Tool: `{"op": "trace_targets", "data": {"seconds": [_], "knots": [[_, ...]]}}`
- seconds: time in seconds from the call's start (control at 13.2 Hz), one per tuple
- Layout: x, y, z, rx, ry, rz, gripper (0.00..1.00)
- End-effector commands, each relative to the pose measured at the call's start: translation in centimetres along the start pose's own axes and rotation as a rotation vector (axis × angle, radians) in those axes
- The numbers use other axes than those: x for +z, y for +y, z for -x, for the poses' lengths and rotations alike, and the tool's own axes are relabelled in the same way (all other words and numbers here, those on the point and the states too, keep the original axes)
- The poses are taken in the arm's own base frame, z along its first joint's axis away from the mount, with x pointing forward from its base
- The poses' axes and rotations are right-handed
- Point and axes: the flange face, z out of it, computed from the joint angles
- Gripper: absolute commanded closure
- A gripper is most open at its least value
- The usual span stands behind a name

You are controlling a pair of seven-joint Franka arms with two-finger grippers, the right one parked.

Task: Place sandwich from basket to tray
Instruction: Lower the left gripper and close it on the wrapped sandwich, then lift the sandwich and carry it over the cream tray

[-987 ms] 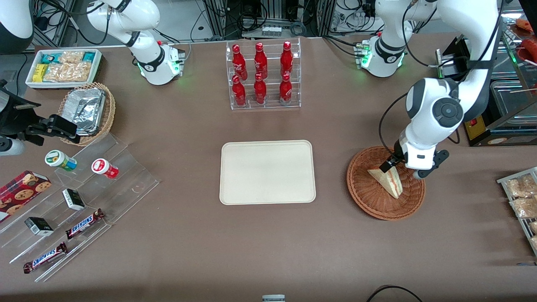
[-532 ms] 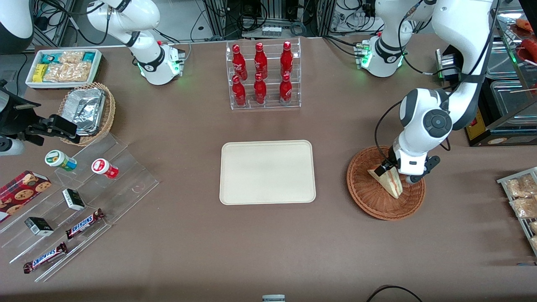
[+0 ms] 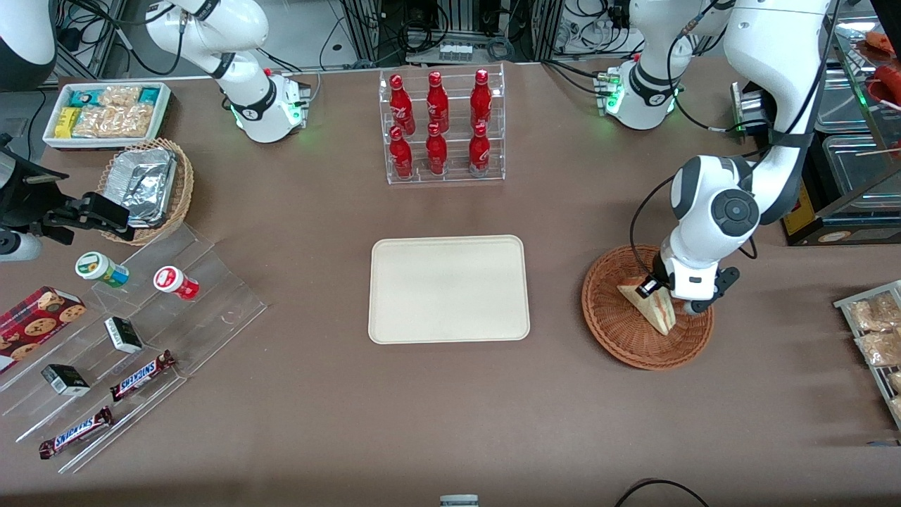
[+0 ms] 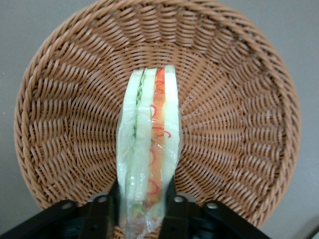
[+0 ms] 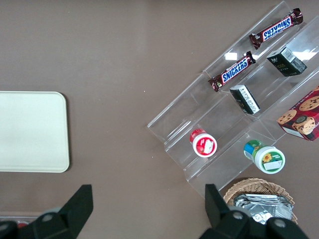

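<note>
The basket [image 3: 647,307] serves as the landmark: it sits on the brown table [image 3: 450,394] toward the working arm's end, well apart from the tray [image 3: 449,289], which lies flat toward the parked arm's end from the basket with bare tabletop between the two. The sandwich [image 3: 653,307] is inside the basket, standing on edge on the woven floor, its pale bread faces upright and its narrow tip pointing toward the front camera. The gripper [image 3: 665,290] is down in the basket at the sandwich's wide end, the end farther from the front camera. In the left wrist view the sandwich [image 4: 148,164] shows its cut edge, with a green layer and a red-orange layer running lengthwise between pale bread slices under a clear wrap, and the woven wall of the basket [image 4: 239,99] rings it all round. There the gripper [image 4: 142,211] has one black finger on each bread face, the two fingers [image 4: 102,211] pressed against the wedge and narrowed to its thickness, so the claw is clamped on the sandwich. The sandwich's underside cannot be seen clearly enough to tell whether it is touching the weave or raised just off it. The tray carries nothing. A clear rack of red bottles [image 3: 441,127] stands farther from the front camera than the tray.
</note>
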Motion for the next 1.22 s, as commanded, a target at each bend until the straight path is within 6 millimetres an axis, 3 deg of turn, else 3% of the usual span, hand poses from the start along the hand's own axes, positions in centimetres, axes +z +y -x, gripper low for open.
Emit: {"op": "trace_targets", "data": {"seconds": [0.0,0.15,0.3,0.46,0.53,0.76,0.99,1.14], "knots": [[-3.2,1.0,-0.4,0.021,0.005,-0.056,1.0],[-7.1,2.4,0.1,0.079,-0.011,-0.144,1.0],[-11.1,5.5,2.5,0.143,-0.027,-0.19,1.0],[-14.2,9.2,6.8,0.227,-0.033,-0.208,1.0],[-14.8,10.9,9.3,0.271,-0.036,-0.201,1.0],[-13.7,16.5,18.5,0.433,-0.027,-0.176,1.0],[-10.3,22.9,26.4,0.527,-0.039,-0.126,1.0],[-7.6,25.9,29.3,0.533,-0.038,-0.118,1.0]]}}
